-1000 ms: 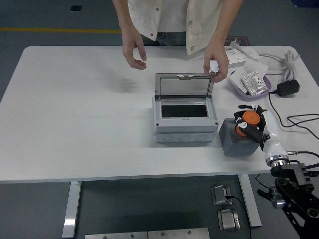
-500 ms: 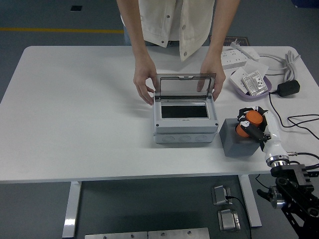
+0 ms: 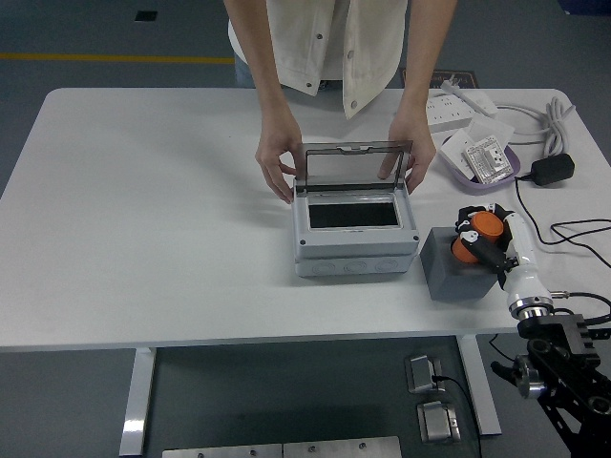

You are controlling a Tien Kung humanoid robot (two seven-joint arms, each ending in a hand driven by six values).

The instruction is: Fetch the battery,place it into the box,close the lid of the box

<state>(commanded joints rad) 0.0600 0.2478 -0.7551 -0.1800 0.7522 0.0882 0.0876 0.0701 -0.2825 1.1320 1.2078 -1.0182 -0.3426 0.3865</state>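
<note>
Box held open by a person; battery not yet taken out of its stand.

The box (image 3: 355, 232) is placed near the middle of the table (image 3: 143, 219), and its clear lid (image 3: 356, 169) is standing upright, so the dark opening is free from above. The box is gripped on both sides by the person's hands (image 3: 275, 164), probably to keep it steady or to set it in place. The orange battery (image 3: 474, 236) is seated on the grey block (image 3: 456, 265), just to the right of the box. The right hand (image 3: 482, 239) is curled around the battery, and a grasp is judged to be made, although the fingers are partly hidden. The left hand is not seen. Only a narrow gap is left between block and box. The block is close to the near edge, and cables (image 3: 563, 229) are lying to the right, so the free way is up and to the left.
</note>
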